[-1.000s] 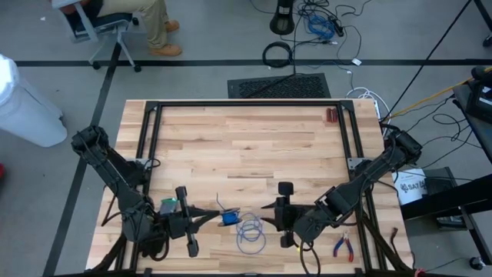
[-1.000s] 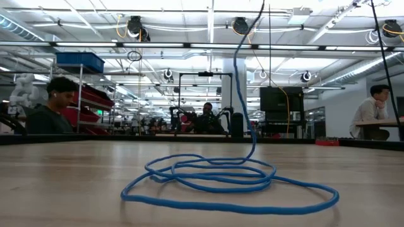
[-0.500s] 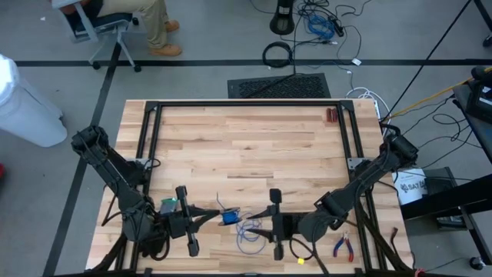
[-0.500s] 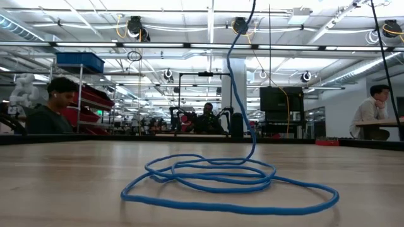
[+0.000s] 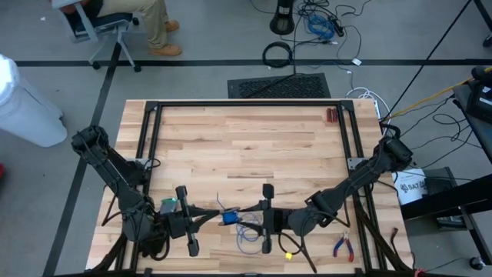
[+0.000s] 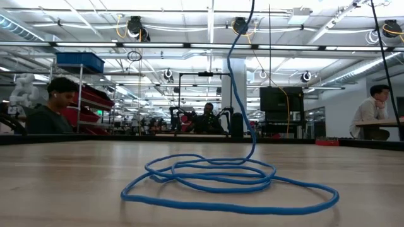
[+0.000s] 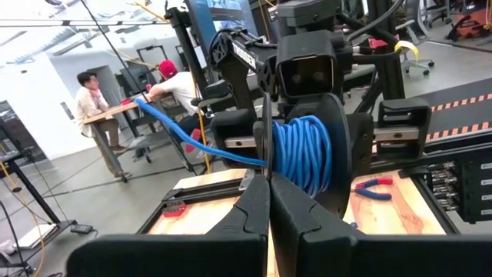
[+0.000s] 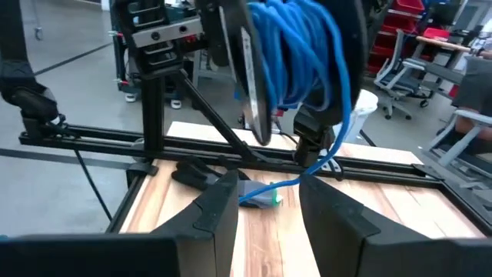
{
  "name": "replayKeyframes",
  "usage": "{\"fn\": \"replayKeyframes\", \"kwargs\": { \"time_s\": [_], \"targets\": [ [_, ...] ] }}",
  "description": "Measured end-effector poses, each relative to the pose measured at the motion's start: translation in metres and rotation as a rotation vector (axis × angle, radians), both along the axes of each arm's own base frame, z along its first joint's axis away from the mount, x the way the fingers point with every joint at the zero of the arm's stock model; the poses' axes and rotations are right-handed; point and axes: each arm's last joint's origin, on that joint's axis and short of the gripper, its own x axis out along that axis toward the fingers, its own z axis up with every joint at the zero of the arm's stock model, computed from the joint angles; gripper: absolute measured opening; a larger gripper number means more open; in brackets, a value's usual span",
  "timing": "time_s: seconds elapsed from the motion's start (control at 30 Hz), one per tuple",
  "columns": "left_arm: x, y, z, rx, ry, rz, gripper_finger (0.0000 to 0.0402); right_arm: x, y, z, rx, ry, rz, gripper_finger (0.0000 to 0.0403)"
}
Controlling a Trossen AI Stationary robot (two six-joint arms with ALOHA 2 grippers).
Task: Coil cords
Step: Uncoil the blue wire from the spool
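The thin blue cord is partly wound into a small bundle (image 5: 229, 218) held above the table at my left gripper's (image 5: 221, 218) shut fingertips. The bundle also shows in the left wrist view (image 7: 307, 154) and the right wrist view (image 8: 296, 54), between two dark plates. From it one strand (image 6: 237, 75) drops to loose loops (image 5: 250, 236) lying flat on the table near the front edge. My right gripper (image 5: 244, 218) is open, level, and faces the bundle from the right, close to it. My left gripper comes in level from the table's left, its fingers (image 7: 257, 208) shut together with the bundle right beyond their tips. A blue strand (image 7: 231, 154) runs up to the fingertips. The fingers hide which part they pinch. The bundle is lifted clear, the cord below it slack. My right gripper: I cannot tell whether it touches the bundle.
Red-handled pliers (image 5: 343, 246) lie at the table's near right. A small dark red item (image 5: 329, 115) lies at the far right. A black frame (image 5: 246, 104) rims the table's far part. A thick black cable ring (image 5: 277, 54) lies on the floor. People sit beyond the table.
My right gripper has moved toward the table's left, up to the bundle at my left gripper. The strand rising from the table loops has shifted slightly with it. The bundle and the loops on the table have stayed in place.
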Motion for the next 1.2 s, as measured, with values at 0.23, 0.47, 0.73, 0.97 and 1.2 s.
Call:
{"fn": "replayKeyframes", "kwargs": {
  "time_s": [0.23, 0.47, 0.73, 0.97, 1.2],
  "targets": [
    [0.0, 0.0, 0.0, 0.0, 0.0, 0.0, 0.0002, 0.002, -0.004, 0.0, -0.003, 0.0, -0.024, 0.0125],
    [0.0, 0.0, 0.0, 0.0, 0.0, 0.0, 0.0002, 0.002, -0.005, 0.001, -0.001, -0.008, -0.045, 0.0109],
    [0.0, -0.001, 0.0, 0.001, -0.001, -0.022, 0.0002, 0.002, -0.006, 0.0, -0.014, -0.007, -0.07, 0.0008],
    [0.0, -0.001, -0.001, 0.01, 0.004, -0.029, 0.0002, -0.011, 0.001, 0.007, -0.049, -0.009, -0.142, 0.0001],
    [0.0, -0.001, -0.003, 0.033, 0.025, -0.028, 0.0002, -0.033, 0.011, 0.027, -0.055, -0.051, -0.126, 0.0001]
  ]
}}
